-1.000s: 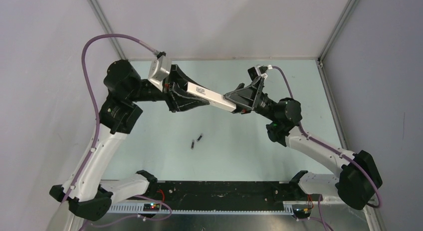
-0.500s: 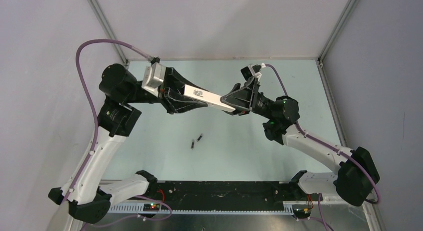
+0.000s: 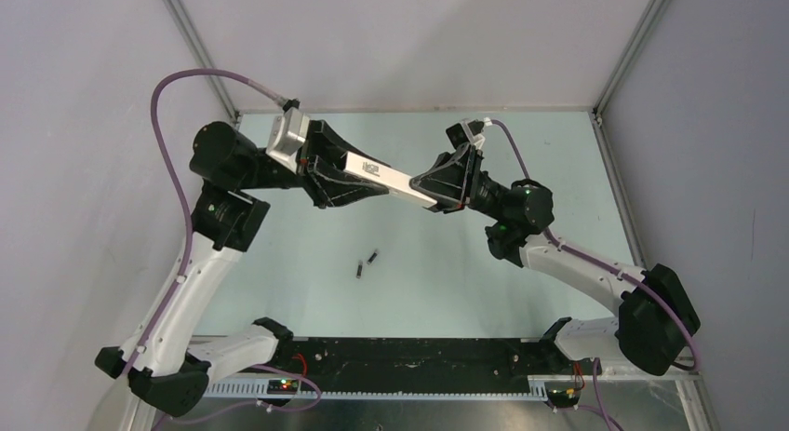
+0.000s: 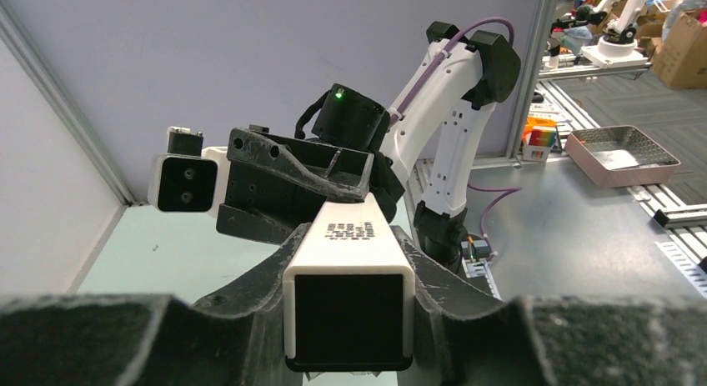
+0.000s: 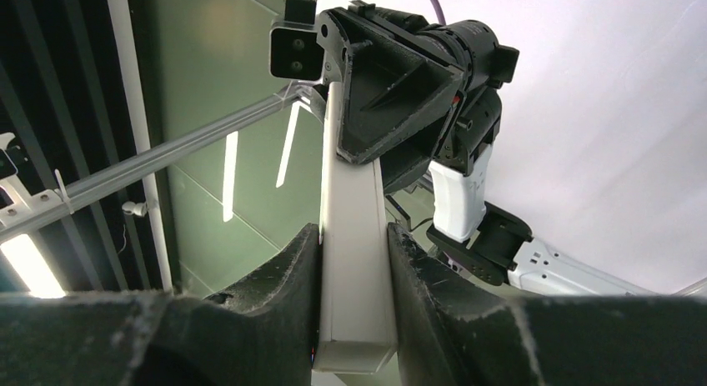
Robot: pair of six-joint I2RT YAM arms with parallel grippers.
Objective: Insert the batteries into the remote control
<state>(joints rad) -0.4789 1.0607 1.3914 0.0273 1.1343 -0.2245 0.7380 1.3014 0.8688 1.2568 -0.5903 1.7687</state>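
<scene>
- the remote control is held in the air above the far half of the table, touching nothing but the two grippers.
- it is a slim white bar, running from the far left down to the right in the top view, tilted rather than level.
- the left gripper pinches the remote's left end. in the left wrist view its two black fingers press against both long sides of the bar.
- that view looks straight at the remote's end face, which is dark inside a white rim.
- a small printed label sits on the remote's upper face, just past the left gripper's fingers.
- the right gripper is pinched on the remote's other end. in the right wrist view its fingers lie flush against both sides of the white bar, with no gap showing.
- the two grippers face each other along the remote, close together but not touching, with a stretch of bare white bar between them.
- the batteries lie on the table, near the middle and below the held remote, well apart from both grippers.
- they are two small dark cells, just beside each other and set end to end at a slight angle; whether they touch cannot be told.
- a purple cable loops from the left arm's wrist.
</scene>
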